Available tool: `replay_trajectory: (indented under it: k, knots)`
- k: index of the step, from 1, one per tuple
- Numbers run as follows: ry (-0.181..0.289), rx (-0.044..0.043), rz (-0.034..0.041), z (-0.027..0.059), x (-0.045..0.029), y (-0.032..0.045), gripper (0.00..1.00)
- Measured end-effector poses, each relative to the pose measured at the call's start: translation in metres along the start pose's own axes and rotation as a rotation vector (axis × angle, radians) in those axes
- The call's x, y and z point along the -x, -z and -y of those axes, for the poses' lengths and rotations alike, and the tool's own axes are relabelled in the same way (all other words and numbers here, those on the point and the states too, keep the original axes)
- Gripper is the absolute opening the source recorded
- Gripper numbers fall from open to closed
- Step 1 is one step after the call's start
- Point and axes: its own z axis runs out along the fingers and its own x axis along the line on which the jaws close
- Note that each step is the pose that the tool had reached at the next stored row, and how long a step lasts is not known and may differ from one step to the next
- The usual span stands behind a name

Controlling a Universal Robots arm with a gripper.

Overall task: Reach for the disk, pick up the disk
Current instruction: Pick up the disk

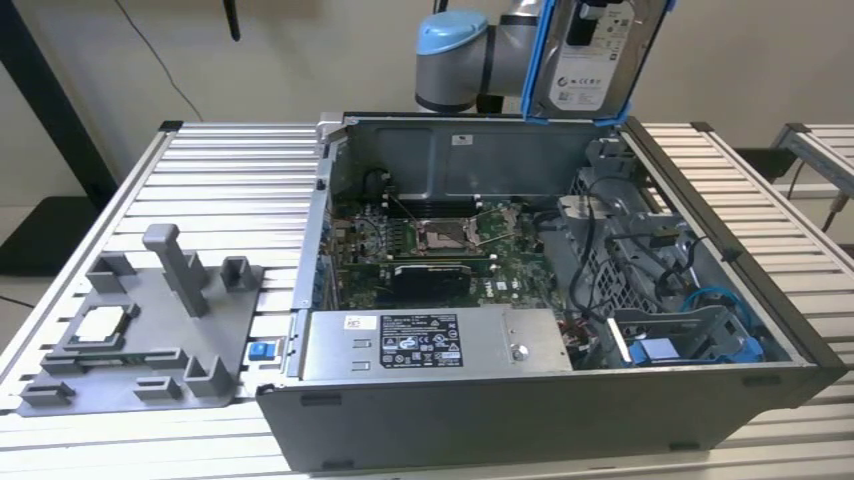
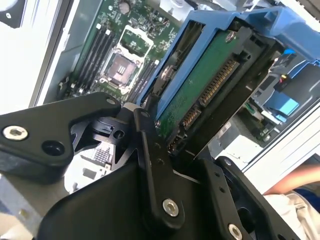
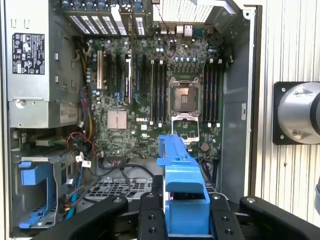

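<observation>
The disk (image 1: 595,55), a silver drive with a white label and blue rails, hangs upright above the back wall of the open computer case (image 1: 534,420), to the right of the arm's blue-capped joint (image 1: 454,45). In the second wrist view my gripper (image 2: 172,150) is shut on the disk (image 2: 200,85), whose green circuit board and connector face the camera. One black finger (image 2: 150,165) presses against the blue rail. In the first wrist view the disk's blue rail (image 3: 182,175) sits clamped between the black fingers of the gripper (image 3: 185,212), high over the motherboard.
Inside the case are the motherboard (image 1: 441,240), a power supply (image 1: 427,345) at the front, and a fixed blue bracket (image 1: 694,340) at the exterior view's right. A grey fixture (image 1: 147,330) stands on the slatted table at the exterior view's left. A person's arm (image 2: 295,182) is beside the case.
</observation>
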Motion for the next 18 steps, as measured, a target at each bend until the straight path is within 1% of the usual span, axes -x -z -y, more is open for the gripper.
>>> replay_trajectory:
  k: [14, 18]
  knots:
    - [0.0, 0.0, 0.0001, 0.0011, -0.0002, 0.0, 0.0]
    - [0.0, 0.0001, -0.0001, 0.0017, -0.004, -0.0001, 0.0]
